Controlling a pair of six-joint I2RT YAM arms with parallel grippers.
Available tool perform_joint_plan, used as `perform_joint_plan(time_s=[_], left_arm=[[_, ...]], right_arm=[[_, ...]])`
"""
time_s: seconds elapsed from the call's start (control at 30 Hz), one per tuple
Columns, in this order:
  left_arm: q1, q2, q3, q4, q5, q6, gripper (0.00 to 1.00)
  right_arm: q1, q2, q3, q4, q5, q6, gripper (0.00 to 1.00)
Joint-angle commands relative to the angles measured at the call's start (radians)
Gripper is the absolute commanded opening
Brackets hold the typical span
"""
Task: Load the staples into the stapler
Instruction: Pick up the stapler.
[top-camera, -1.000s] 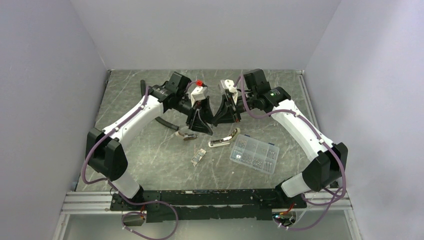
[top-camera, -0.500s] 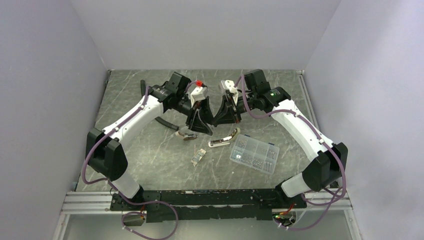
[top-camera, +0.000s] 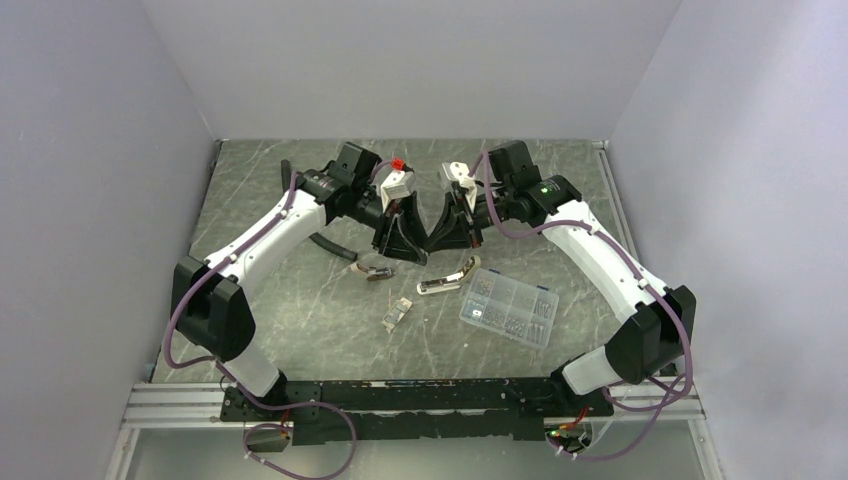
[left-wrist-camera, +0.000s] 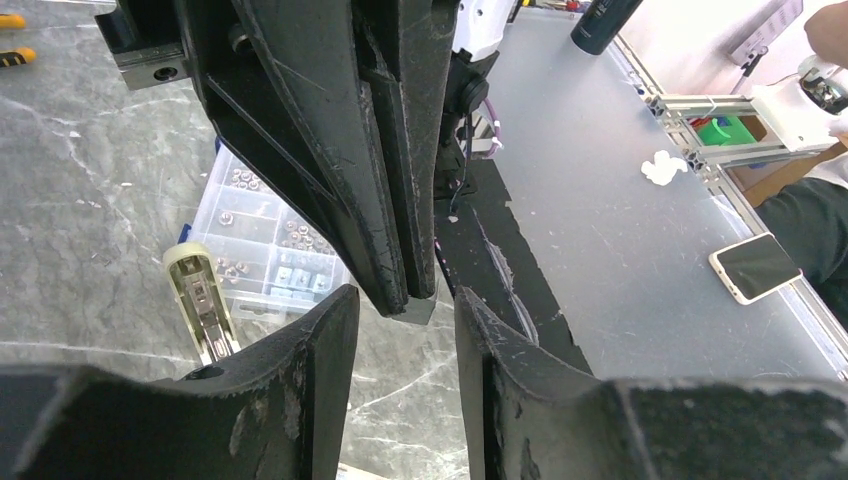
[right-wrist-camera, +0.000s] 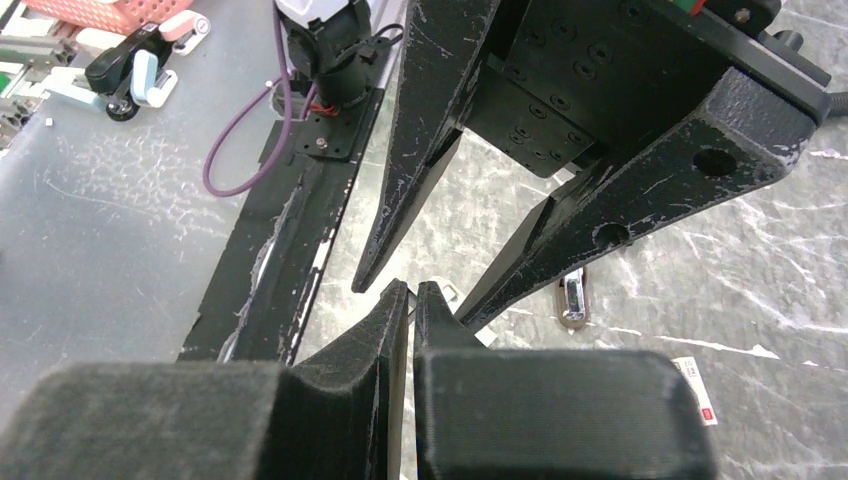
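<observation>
Spreading across the whole floor of the view is the marbled grey table (top-camera: 300, 320); white walls close it in on the left, far and right edges.

The left arm (top-camera: 265, 225) and the right arm (top-camera: 600, 250) rise from the near edge and bend inward, so that they meet nose to nose over the middle of the table, toward the far edge.

The left gripper (left-wrist-camera: 405, 300) has its jaws apart with a plain gap between them and nothing gripped; the right gripper (right-wrist-camera: 412, 290) has its jaws pressed together to a thin slit; whether anything thin is pinched at its tip I cannot tell. The right gripper's joined fingers (left-wrist-camera: 385, 180) point straight into the left one's gap, tip near tip; I cannot tell if they touch.

The clear box (top-camera: 508, 306) of small metal bits lies flat, right of centre, nearer the near edge than the grippers are.

The stapler (top-camera: 447, 279) lies on the table at about its centre, on the near side of both grippers and clear of them; its right end is just beside the box's far left corner; from the left wrist its silver channel (left-wrist-camera: 205, 310) faces up, laid open.

A small pale packet (top-camera: 397, 313) lies left of the stapler, toward the near edge; a small dark piece (top-camera: 375, 271) lies by the left gripper's near side.
</observation>
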Motion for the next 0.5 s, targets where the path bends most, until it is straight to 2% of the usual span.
perform_joint_plan(time_s=[0.0, 0.27, 0.47], left_arm=[[0.003, -0.030, 0.017, 0.018, 0.014, -0.013, 0.43], [0.006, -0.027, 0.021, 0.001, 0.012, -0.013, 0.36], [0.006, -0.019, 0.027, -0.020, 0.016, 0.002, 0.34]], right_arm=[[0.004, -0.028, -0.002, 0.047, -0.015, -0.009, 0.00], [0.004, -0.026, 0.001, 0.053, -0.009, 0.000, 0.00], [0.004, -0.024, 0.002, 0.057, 0.002, -0.001, 0.00]])
